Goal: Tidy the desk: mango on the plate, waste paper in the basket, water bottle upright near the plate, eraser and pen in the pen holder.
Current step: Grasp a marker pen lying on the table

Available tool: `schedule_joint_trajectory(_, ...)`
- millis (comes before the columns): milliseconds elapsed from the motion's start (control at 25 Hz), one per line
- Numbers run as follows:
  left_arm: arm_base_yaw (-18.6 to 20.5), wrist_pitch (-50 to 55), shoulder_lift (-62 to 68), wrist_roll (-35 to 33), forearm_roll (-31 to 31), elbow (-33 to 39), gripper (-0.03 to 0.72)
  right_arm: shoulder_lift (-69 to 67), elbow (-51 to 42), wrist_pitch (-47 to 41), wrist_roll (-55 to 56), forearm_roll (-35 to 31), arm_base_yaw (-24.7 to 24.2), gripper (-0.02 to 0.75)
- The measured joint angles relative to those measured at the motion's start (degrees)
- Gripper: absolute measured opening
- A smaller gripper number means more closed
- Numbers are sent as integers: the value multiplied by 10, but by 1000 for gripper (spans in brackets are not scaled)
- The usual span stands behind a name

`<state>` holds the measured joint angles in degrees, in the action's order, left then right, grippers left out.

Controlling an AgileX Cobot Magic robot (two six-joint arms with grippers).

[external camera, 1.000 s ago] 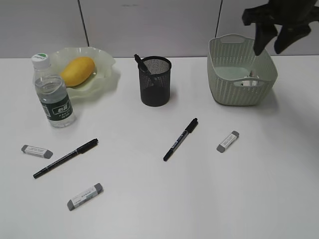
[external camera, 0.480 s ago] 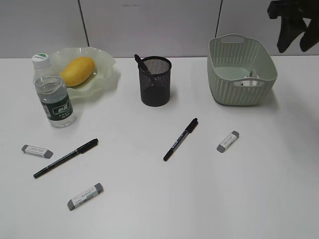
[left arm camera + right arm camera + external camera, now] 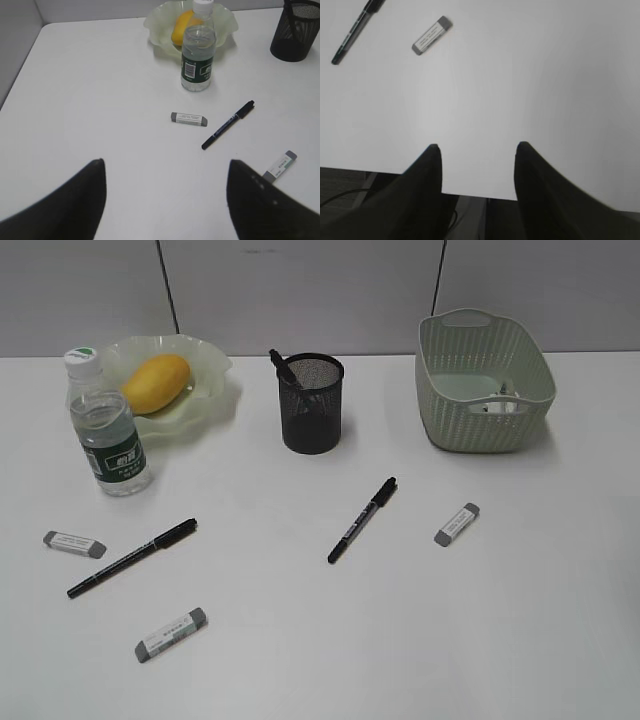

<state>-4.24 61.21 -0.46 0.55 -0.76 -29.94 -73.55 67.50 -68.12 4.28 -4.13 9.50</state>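
Both fingers empty (spread), desk edge below.

Exterior: slanted down on desk; wrist views lower, share erasers.

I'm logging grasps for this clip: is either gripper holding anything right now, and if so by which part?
Nothing is held. The left gripper and the right gripper both stand open over bare desk, with nothing between their fingers.
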Motion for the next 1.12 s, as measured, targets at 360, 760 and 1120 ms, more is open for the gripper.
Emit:
schedule_joint_trajectory(360,0,0,0,0,0,0,571,224,-133,25,-15,-48,0,384)
schedule_joint_trajectory(760,0,0,0,0,1,0,571,335,-221,-10,-19,-28,0,384)
schedule_joint_trajectory(1120,0,0,0,0,2,0,571,488,-296,17,-18,29,0,384)
